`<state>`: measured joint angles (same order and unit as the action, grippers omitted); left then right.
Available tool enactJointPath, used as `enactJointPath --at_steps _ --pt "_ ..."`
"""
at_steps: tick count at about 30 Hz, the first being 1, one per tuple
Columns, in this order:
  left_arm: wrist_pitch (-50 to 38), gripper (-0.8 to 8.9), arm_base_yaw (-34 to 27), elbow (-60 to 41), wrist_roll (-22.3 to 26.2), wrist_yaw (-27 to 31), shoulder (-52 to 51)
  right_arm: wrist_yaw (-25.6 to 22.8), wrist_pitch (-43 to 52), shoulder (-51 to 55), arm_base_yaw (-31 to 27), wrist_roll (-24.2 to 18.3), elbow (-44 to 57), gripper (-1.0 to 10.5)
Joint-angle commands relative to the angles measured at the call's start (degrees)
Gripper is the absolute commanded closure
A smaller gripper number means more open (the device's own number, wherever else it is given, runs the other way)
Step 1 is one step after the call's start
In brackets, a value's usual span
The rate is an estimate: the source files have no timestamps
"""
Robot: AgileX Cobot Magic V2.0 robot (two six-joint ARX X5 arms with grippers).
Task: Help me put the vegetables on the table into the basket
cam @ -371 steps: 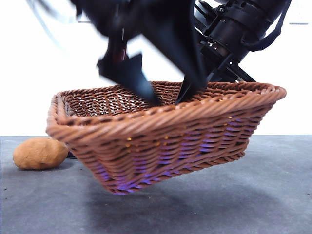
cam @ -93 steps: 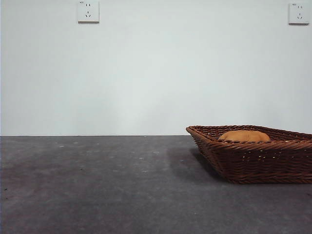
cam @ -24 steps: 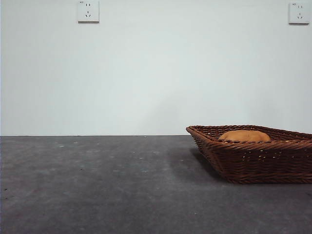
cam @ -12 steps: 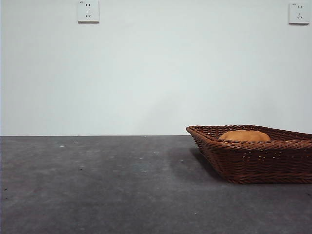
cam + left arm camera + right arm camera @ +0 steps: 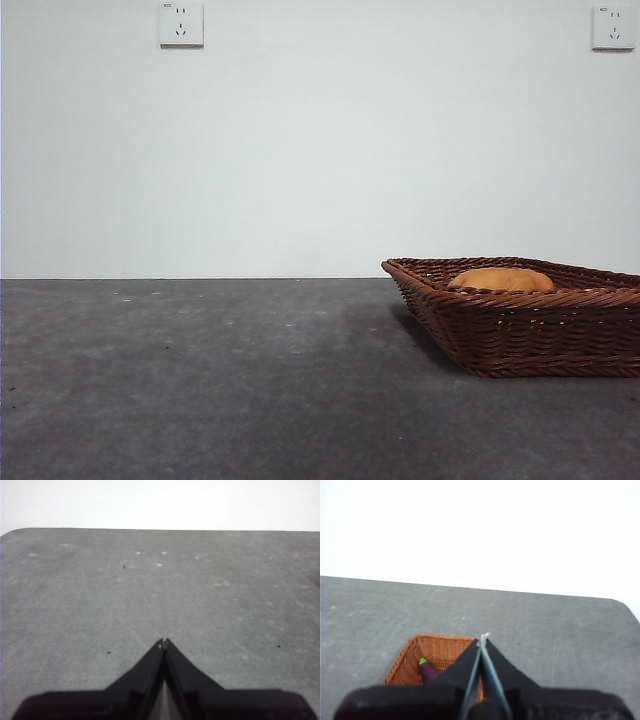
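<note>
Both arms moved: one basket [image 5: 520,330] holds one potato [image 5: 500,279], one eggplant [image 5: 427,670]; both claws closed, empty.

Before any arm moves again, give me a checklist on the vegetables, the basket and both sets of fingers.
1. Basket flat on the table: ok.
2. Potato in basket: ok.
3. Eggplant in basket: ok, in the right wrist view.
4. Corn in basket: cannot tell; no view shows it.
5. Left gripper fingers shut and empty, over bare table: ok.
6. Right gripper fingers shut and empty, short of the basket: ok.
</note>
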<state>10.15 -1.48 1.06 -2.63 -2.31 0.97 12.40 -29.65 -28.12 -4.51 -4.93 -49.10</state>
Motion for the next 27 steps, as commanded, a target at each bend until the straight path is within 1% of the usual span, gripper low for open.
enactJointPath --at_steps 1,7,12,16,21,27 --pt "-0.7 8.17 -0.2 -0.6 -0.3 0.0 0.0 0.1 4.6 5.2 0.5 0.8 10.5 9.5" --pt "-0.7 8.17 -0.2 -0.6 -0.3 0.0 0.0 0.0 11.9 14.5 2.8 0.8 27.6 9.5" --pt "-0.7 8.17 -0.2 -0.6 -0.3 0.0 0.0 -0.1 13.8 20.2 4.1 0.8 36.7 9.5" --pt "-0.7 8.17 -0.2 -0.6 -0.3 0.0 0.0 -0.3 13.8 23.3 4.8 1.0 41.5 9.5" --pt "-0.7 8.17 -0.2 -0.6 -0.3 0.0 0.0 -0.9 13.9 26.4 5.4 3.7 46.4 9.5" --pt "-0.8 8.17 -0.2 -0.6 -0.3 0.0 0.1 -2.4 15.2 27.7 6.2 4.8 46.7 9.5"
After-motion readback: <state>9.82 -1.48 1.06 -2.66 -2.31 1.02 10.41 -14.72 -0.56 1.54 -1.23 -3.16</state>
